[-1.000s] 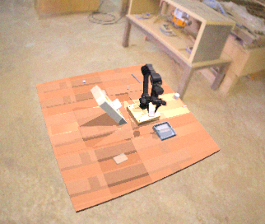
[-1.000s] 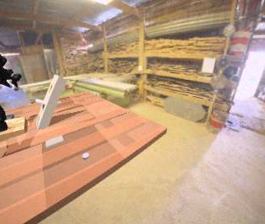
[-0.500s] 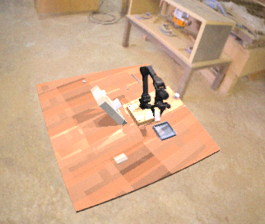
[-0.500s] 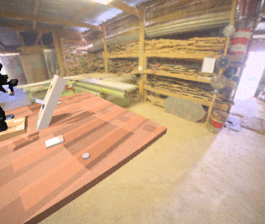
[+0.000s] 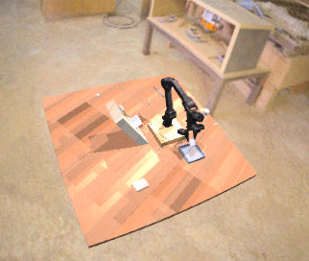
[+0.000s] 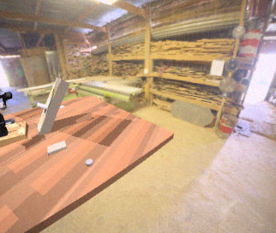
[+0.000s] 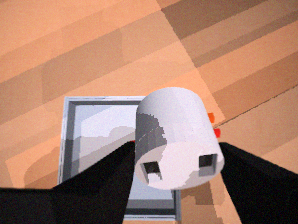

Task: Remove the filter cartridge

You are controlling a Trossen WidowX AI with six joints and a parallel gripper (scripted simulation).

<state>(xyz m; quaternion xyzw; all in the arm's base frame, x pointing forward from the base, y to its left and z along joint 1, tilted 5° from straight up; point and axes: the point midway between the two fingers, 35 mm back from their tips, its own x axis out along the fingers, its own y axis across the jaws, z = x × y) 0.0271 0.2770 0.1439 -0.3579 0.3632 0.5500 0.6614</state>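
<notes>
My gripper (image 5: 192, 137) (image 7: 175, 149) is shut on the white round filter cartridge (image 5: 192, 143) (image 7: 172, 117). In the wrist view the cartridge sits between the two black fingers, its face with two dark square slots towards the camera. The grey-rimmed tray (image 5: 199, 155) (image 7: 65, 135) lies on the table below it. The cartridge hangs over the tray's right part in the wrist view and hides some of its floor and right rim. Its exact height above the tray floor is hard to tell. The service panel (image 5: 129, 129) (image 6: 53, 107) stands tilted, away from the gripper.
The arm's pale wooden base board (image 5: 165, 140) (image 6: 9, 138) lies between panel and tray. A flat white block (image 5: 140, 184) is at the front in the top view. The exterior view shows a pale block (image 6: 57, 147) and a small grey disc (image 6: 89, 162) near the panel.
</notes>
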